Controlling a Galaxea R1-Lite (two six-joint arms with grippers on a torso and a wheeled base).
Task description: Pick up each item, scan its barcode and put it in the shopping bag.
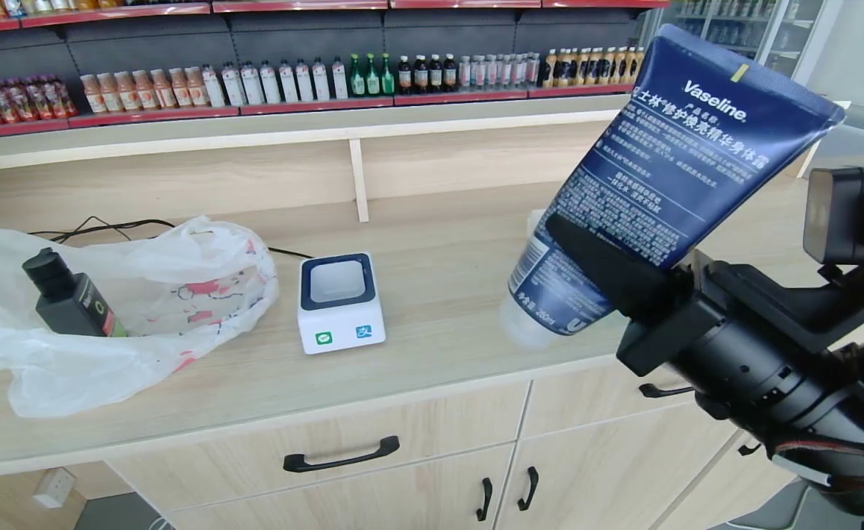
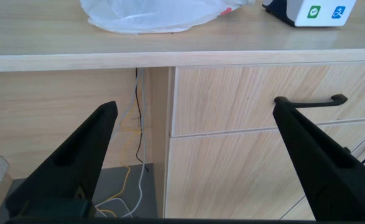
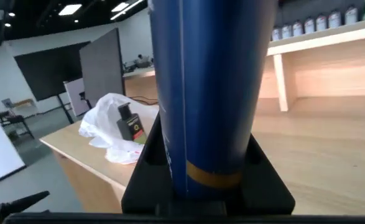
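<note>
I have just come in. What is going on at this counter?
The robot is doing a checkout job. Its right gripper holds a blue tube lifted above the counter, to the right of the white scanner. The plastic shopping bag lies at the left with a dark bottle already in it. The left gripper is open and empty, low in front of the cabinet drawers.

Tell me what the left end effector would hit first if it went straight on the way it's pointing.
Probably the drawer front under the countertop, near its edge beside the gap with cables. The left end effector is open and aimed below the counter; depth is unclear.
</note>
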